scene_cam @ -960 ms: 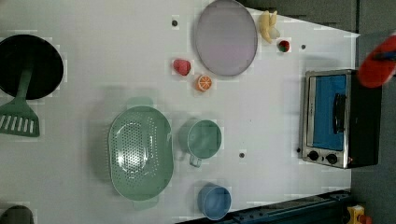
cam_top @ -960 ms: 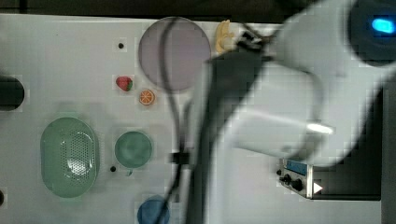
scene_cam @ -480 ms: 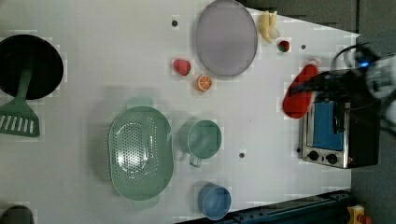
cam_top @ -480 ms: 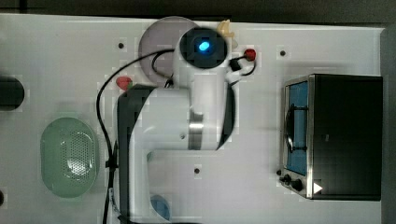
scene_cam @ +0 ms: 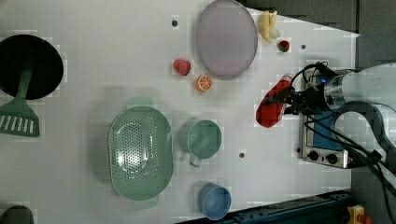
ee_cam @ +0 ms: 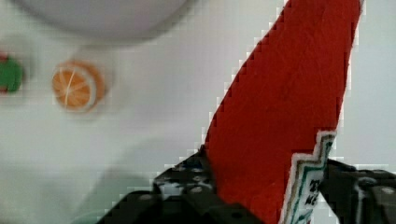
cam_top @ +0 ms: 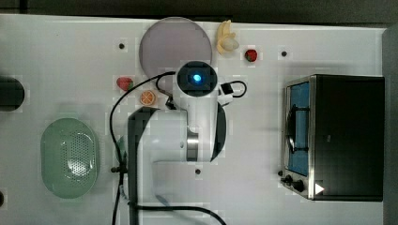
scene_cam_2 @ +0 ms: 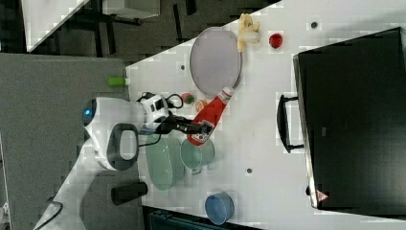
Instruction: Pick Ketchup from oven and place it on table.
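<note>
Place: robot laboratory test bench
Evidence: white perforated table [cam_top: 328,47] staged with a toaster oven [cam_top: 347,136], toy fruit [scene_cam: 203,83], plastic kitchenware [scene_cam: 140,151]
Surroundings: dark floor, grey partition [scene_cam_2: 52,100]

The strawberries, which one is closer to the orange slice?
The strawberry just left of the plate in the left view, right beside the orange slice. The other strawberry lies past the plate, next to the banana.

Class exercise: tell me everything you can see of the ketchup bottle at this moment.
The ketchup is a red toy bottle, fabric by its look, with a white cap and a white label. The claw is shut on its lower body, holding it tilted, cap towards the purple plate. It is out of the oven, above the white table.
</note>
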Controlling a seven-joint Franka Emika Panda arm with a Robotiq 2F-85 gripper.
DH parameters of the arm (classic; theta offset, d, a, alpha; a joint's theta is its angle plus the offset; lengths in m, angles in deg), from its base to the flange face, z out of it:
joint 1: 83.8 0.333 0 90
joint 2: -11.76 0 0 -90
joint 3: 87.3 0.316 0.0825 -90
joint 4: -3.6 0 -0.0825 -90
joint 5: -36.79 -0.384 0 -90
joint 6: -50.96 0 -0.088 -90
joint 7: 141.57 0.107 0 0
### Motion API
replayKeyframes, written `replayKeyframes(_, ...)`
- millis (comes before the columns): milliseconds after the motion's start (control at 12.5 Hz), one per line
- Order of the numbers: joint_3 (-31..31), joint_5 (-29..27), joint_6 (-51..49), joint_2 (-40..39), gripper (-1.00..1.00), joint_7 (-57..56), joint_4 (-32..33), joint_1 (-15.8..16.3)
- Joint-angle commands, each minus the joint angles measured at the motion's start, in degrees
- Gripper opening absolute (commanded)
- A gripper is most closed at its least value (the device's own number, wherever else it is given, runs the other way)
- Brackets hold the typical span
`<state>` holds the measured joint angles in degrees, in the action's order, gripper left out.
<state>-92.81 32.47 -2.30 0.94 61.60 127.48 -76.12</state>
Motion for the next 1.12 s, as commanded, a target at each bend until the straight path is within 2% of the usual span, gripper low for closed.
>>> replayKeyframes(80, -2.68, 1.37, 7.82, -1.25, 0.29, 1.98, 6.05, -1.59)
replayKeyframes(400, -3.17, 1.35, 20.96, -4.68, 0.29, 1.98, 11.94, -1.62)
replayKeyframes(480, -3.40, 1.33, 23.02, -5.63, 0.35, 2.00, 12.34, -1.64)
replayKeyframes(640, -3.44, 1.31, 25.17, -6.97, 0.76, 2.01, 12.59, -1.64)
replayKeyframes(720, -3.49, 1.28, 25.18, -6.80, 0.97, 2.25, 12.50, -1.66)
replayKeyframes(960, -4.44, 1.25, 22.21, -1.50, 1.00, 7.60, 10.17, -1.68)
replayKeyframes(1120, -4.83, 1.27, 14.57, 4.28, 1.00, 13.42, 6.37, -1.68)
